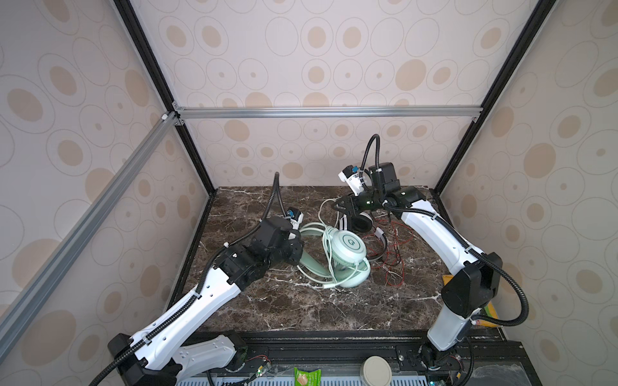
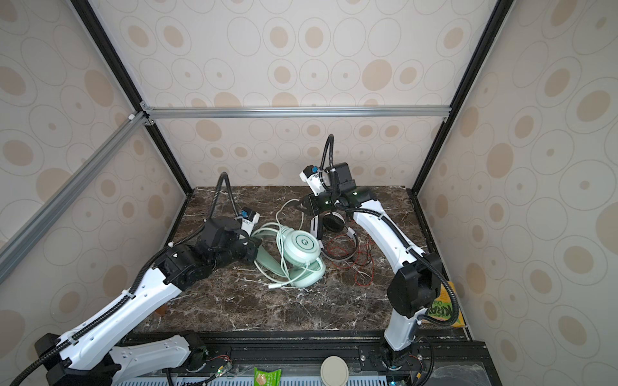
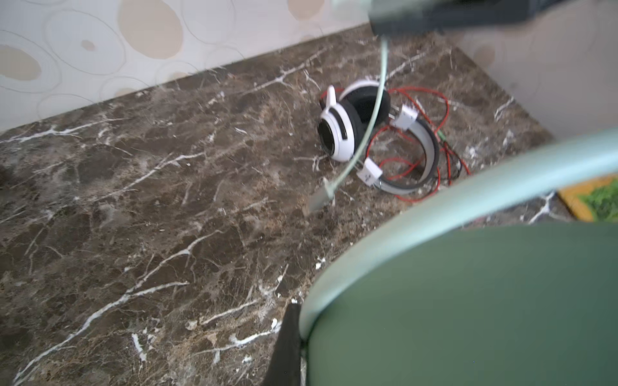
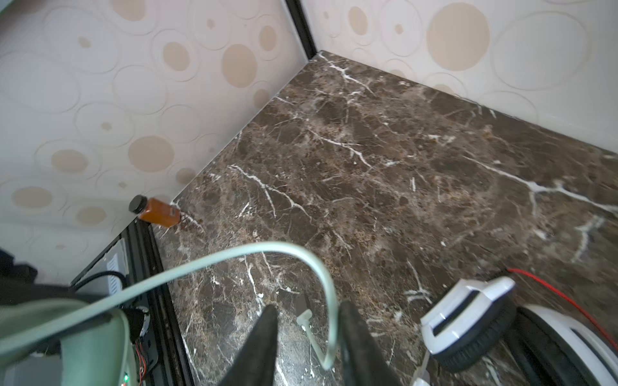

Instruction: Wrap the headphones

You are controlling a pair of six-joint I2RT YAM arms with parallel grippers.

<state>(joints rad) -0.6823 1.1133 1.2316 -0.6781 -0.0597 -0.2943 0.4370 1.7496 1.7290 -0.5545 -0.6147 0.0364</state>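
Most of left gripper [image 3: 290, 341] in view — holding mint-green headset [image 3: 468, 300].

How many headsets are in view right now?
2. The mint-green headset is held by the left gripper above the middle of the table; the white headset with black earpads lies just behind it, toward the right. No others seem hidden.

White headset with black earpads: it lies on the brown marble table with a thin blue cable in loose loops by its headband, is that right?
Not quite. The thin cable in loose loops by the headband of the white headset with black earpads is red, not blue. The headset does lie on the brown marble table. The left wrist view shows all this plainly.
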